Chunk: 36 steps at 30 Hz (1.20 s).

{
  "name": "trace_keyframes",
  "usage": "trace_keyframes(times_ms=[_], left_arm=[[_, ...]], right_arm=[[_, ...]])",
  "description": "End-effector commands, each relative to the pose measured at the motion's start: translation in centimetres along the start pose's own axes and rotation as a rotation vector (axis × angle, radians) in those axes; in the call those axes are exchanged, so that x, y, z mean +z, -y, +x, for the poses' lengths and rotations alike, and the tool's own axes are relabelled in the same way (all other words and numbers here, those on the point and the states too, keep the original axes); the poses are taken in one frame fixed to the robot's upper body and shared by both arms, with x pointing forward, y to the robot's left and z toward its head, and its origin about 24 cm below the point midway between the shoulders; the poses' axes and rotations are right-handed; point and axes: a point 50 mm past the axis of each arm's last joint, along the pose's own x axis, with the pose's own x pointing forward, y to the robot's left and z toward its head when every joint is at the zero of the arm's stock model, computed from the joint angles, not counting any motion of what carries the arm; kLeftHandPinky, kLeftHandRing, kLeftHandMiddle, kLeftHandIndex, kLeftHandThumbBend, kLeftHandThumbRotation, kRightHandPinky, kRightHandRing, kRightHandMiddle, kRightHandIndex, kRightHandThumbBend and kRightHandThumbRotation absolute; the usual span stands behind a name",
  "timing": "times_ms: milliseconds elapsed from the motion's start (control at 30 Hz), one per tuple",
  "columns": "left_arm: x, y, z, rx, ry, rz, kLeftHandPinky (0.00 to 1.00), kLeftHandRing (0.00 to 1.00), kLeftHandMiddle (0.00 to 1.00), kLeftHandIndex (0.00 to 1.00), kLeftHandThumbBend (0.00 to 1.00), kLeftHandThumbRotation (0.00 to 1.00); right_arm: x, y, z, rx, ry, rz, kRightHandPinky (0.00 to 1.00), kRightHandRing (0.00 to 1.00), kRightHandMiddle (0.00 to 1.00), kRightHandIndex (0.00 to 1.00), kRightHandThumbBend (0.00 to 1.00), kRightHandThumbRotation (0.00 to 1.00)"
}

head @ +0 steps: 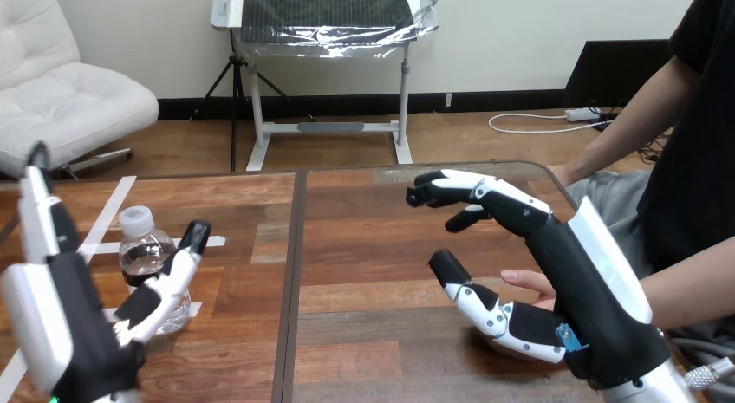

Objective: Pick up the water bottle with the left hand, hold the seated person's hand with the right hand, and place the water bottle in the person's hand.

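A small clear water bottle [147,264] with a white cap stands upright on the table at the left. My left hand [65,321] is open just in front of it, thumb [169,277] reaching across the bottle's near side, fingers straight up at the far left; nothing is gripped. My right hand [563,277] is open at the right, fingers spread above the table. The person's hand [530,284] lies on the table between my right thumb and fingers, mostly hidden behind my palm. I cannot tell whether the two touch.
White tape marks [108,214] cross the table's left part. A dark seam [293,273] splits the wooden tabletop down the middle. The person's forearm [693,290] enters from the right edge.
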Motion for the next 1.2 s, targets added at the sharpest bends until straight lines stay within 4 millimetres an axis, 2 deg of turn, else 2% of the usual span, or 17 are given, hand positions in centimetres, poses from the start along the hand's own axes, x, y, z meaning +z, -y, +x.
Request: trace_keyframes(times_ms=[0,667,1167], left_arm=[[-0.3,0.9,1.8,0.01,-0.005,0.022,0.92,0.96,0.97,0.98,0.83,0.39],[-2.3,2.9,3.9,-0.02,-0.091,0.083,0.87,0.94,0.97,0.97,0.84,0.36],[-3.5,3.9,5.0,-0.037,-0.123,0.158,0.87,0.94,0.98,0.99,0.86,0.4]], right_arm=[[0.3,0.8,1.3,-0.019,0.066,-0.014,0.61,0.75,0.8,0.71,0.26,0.0],[0.3,0.9,1.3,-0.01,0.057,-0.012,0.59,0.74,0.8,0.71,0.27,0.0],[0.3,1.0,1.2,-0.007,0.058,-0.035,0.57,0.73,0.79,0.7,0.29,0.0]])
